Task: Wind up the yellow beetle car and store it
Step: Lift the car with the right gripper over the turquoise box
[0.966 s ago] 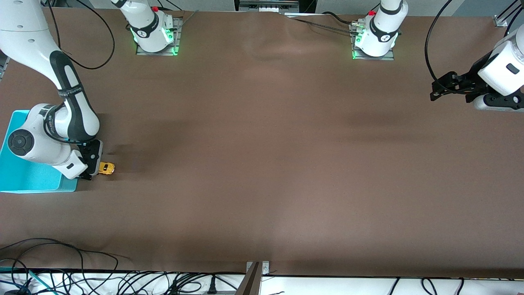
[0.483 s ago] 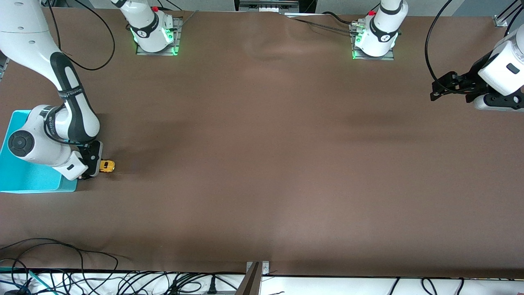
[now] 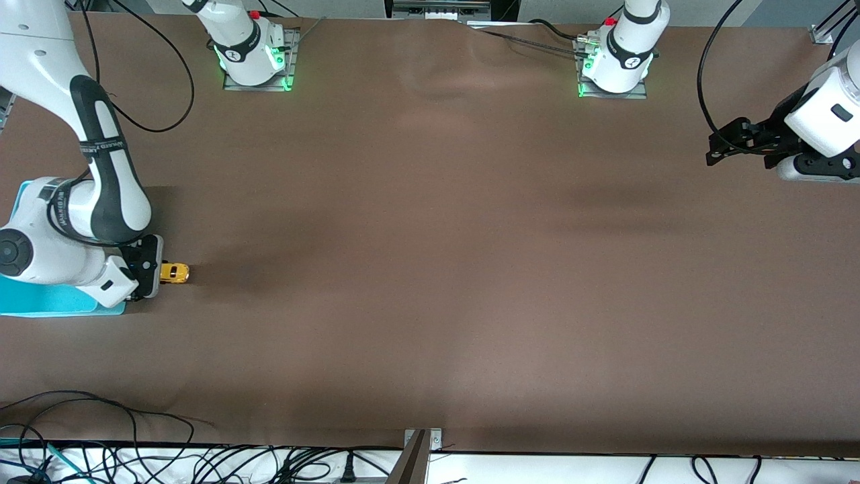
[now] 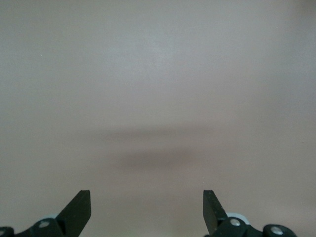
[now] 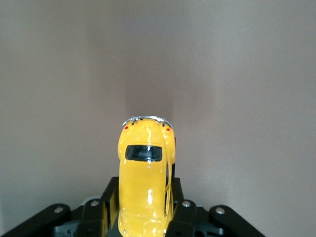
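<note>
The yellow beetle car (image 3: 175, 273) is a tiny rounded toy with dark windows. My right gripper (image 3: 158, 274) is shut on it at the right arm's end of the table, just beside the blue bin. In the right wrist view the yellow beetle car (image 5: 145, 177) sticks out between the black fingers (image 5: 180, 210), which clamp its sides. My left gripper (image 3: 716, 149) is open and empty over the left arm's end of the table, where that arm waits. In the left wrist view its gripper (image 4: 147, 207) shows only bare table between the fingertips.
A shallow light-blue bin (image 3: 40, 300) lies at the right arm's end of the table, mostly hidden under the right arm. Cables (image 3: 101, 457) run along the table edge nearest the front camera. A metal bracket (image 3: 420, 450) sits at the middle of that edge.
The right arm's wrist and elbow have swung toward the blue bin's end. The car in the gripper has barely moved. The left arm has not moved.
</note>
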Controlling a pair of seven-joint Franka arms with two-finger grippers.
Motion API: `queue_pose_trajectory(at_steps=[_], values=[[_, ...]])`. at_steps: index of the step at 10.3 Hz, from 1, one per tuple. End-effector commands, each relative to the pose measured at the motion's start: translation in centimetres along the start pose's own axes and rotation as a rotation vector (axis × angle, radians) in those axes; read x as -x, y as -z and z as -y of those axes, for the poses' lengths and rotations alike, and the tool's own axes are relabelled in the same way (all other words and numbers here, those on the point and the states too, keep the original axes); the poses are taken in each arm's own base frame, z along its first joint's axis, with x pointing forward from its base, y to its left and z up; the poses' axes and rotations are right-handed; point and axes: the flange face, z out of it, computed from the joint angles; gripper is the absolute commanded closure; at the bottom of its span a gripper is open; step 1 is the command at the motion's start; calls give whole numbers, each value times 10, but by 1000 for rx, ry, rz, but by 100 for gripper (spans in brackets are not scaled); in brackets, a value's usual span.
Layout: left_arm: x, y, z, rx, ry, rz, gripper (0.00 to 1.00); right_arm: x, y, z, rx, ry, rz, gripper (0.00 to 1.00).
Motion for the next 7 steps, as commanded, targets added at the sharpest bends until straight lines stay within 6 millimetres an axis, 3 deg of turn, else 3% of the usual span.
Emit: queue_pose_trajectory(at_steps=[1, 4, 7], values=[[-2, 6, -2, 13, 6, 4, 0, 5, 42, 0, -62, -23, 5, 100], [-2, 6, -2, 13, 6, 6, 0, 50, 63, 14, -110, -22, 96, 100], [-2, 6, -3, 13, 3, 4, 0, 98, 63, 24, -131, 73, 119, 100]])
